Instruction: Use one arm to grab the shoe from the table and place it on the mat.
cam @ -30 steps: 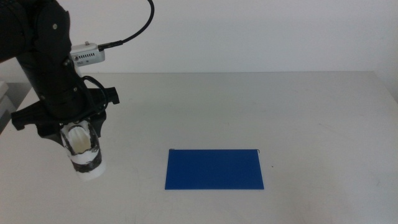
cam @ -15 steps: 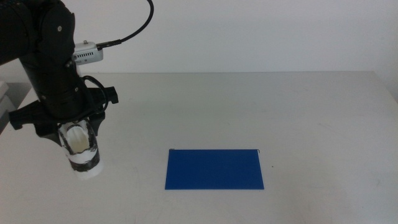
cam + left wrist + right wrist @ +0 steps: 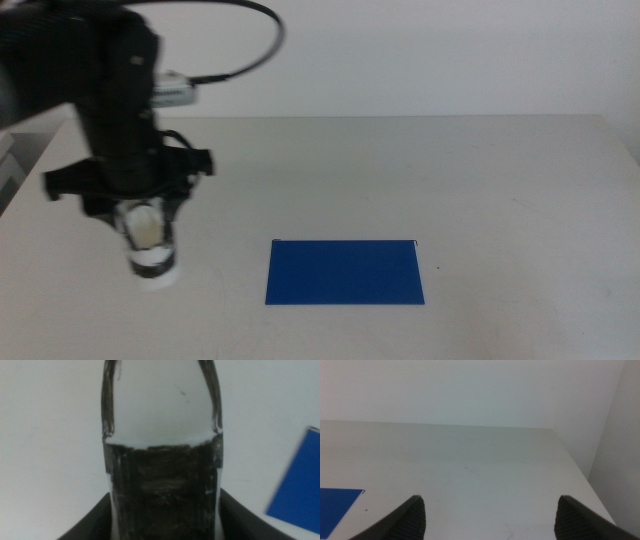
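Here, left gripper [image 3: 148,228] clamped on patterned shoe [image 3: 150,250], flat blue mat [image 3: 345,272], right gripper [image 3: 490,515] jaws apart.

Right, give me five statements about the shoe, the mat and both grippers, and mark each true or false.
1. The left gripper is shut on the shoe. True.
2. The shoe already lies on the mat. False: the mat is bare, and the shoe hangs in the gripper off to the mat's left side in the middle view.
3. The shoe hangs with its length roughly vertical. True.
4. The right gripper holds the mat's corner. False: its jaws are spread wide with nothing between them, and the mat's corner lies off to one side.
5. The mat lies flat on the table. True.
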Motion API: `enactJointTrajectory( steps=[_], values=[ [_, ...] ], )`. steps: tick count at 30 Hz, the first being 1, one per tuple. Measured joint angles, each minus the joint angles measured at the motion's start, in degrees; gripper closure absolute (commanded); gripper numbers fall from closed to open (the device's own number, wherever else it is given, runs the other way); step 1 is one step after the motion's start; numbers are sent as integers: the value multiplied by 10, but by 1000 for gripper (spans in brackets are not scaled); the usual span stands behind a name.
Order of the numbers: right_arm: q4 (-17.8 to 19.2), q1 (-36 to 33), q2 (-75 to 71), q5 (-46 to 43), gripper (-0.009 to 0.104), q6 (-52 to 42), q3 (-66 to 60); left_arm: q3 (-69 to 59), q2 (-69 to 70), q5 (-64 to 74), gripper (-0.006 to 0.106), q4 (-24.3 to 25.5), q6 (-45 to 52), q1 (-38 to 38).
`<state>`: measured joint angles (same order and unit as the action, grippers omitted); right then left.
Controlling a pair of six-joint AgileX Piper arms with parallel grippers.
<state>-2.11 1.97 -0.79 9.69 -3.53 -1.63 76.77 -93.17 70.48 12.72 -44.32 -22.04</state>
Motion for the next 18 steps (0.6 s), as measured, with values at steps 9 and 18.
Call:
enactJointTrajectory(
  steps=[9, 18],
  values=[
    [0, 0, 0, 0, 29, 0, 0, 109, -111, -2, 102, -28, -91, -86],
    [0, 0, 0, 0, 29, 0, 0, 218, -221, -4, 102, -45, -207, -178]
  ],
)
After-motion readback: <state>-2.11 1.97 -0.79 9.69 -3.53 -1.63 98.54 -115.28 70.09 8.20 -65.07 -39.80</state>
